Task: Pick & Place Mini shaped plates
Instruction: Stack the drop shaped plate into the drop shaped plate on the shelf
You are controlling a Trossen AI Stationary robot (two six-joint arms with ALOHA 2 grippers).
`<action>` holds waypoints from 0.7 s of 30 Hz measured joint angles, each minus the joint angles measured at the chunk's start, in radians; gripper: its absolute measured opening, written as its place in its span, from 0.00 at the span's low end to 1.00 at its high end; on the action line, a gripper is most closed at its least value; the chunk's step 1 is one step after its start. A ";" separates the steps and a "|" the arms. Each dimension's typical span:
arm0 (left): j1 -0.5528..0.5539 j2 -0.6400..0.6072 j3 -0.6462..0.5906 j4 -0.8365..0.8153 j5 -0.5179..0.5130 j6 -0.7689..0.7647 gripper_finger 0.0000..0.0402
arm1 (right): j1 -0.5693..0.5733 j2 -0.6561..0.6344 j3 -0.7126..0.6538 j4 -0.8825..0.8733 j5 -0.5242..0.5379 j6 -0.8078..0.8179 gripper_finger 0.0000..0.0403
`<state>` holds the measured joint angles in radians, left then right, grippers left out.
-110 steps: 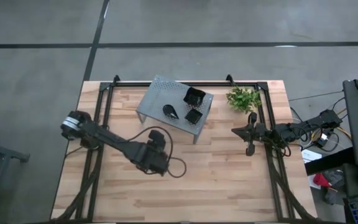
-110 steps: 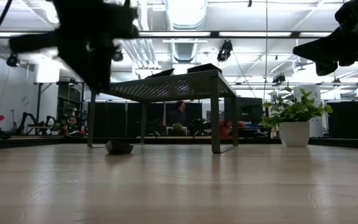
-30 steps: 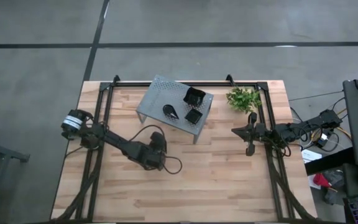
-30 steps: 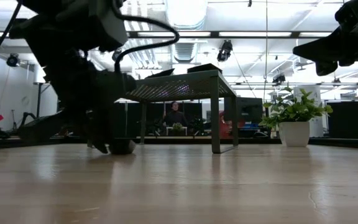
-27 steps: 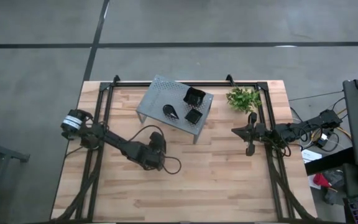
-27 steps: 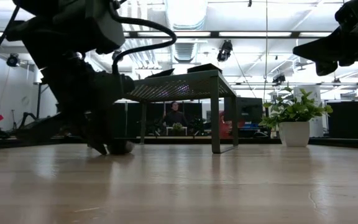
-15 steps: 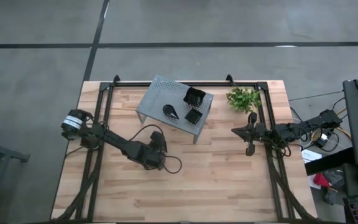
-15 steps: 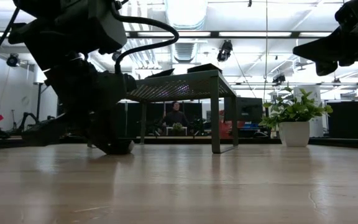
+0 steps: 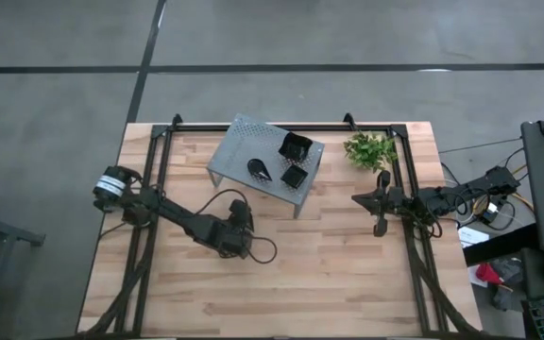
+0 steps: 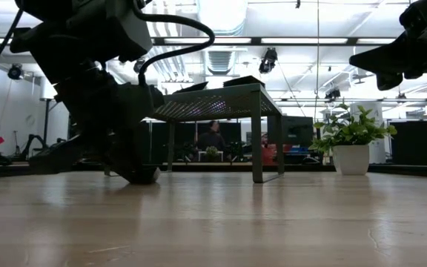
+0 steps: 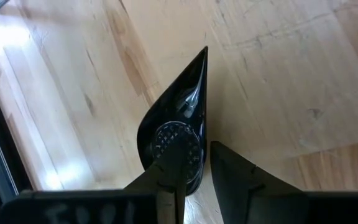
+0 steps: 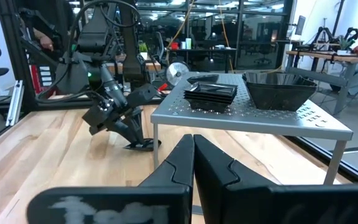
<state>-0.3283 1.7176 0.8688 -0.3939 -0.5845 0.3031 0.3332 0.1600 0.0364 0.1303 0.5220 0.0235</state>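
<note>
A black teardrop-shaped mini plate (image 11: 178, 127) lies on the wooden table, in front of the grey perforated shelf (image 9: 253, 151). My left gripper (image 11: 197, 165) is down at the table on the plate's round end; it also shows in the high view (image 9: 240, 246) and the low view (image 10: 136, 172). On the shelf rest another teardrop plate (image 9: 260, 169), a stack of square plates (image 9: 296, 146) (image 9: 294, 176) and a large square bowl. My right gripper (image 12: 194, 146) is shut and empty. It hovers above the table's right side (image 9: 357, 198), pointing toward the shelf. My left gripper is still open around the rim of the teardrop plate's round end (image 11: 199, 155). One finger (image 11: 169, 180) is inside the dish and the other (image 11: 232, 174) is outside the rim. The fingers slant down from above. The plate lies flat on the table, its point away from the gripper.
A small green plant in a white pot (image 9: 369, 149) stands to the right of the shelf. Black frame rails (image 9: 154, 161) run along the table's left, right and far sides. Bare wood lies toward the near edge (image 9: 329, 283).
My left gripper has settled a little lower onto the teardrop plate, so that in the low view it now hides most of the plate. The plate stays where it was on the table.
</note>
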 joint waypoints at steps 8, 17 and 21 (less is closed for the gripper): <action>0.000 0.000 0.000 -0.002 -0.021 -0.034 0.18 | 0.000 0.000 0.000 0.000 0.000 0.000 0.02; 0.000 0.000 0.000 -0.002 -0.032 -0.059 0.16 | 0.000 0.000 0.000 0.000 0.000 0.000 0.02; 0.000 0.000 0.004 -0.004 -0.031 -0.067 0.10 | 0.000 0.000 0.000 0.000 0.000 0.000 0.02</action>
<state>-0.3283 1.7176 0.8726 -0.3979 -0.6153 0.2366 0.3330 0.1598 0.0363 0.1303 0.5220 0.0235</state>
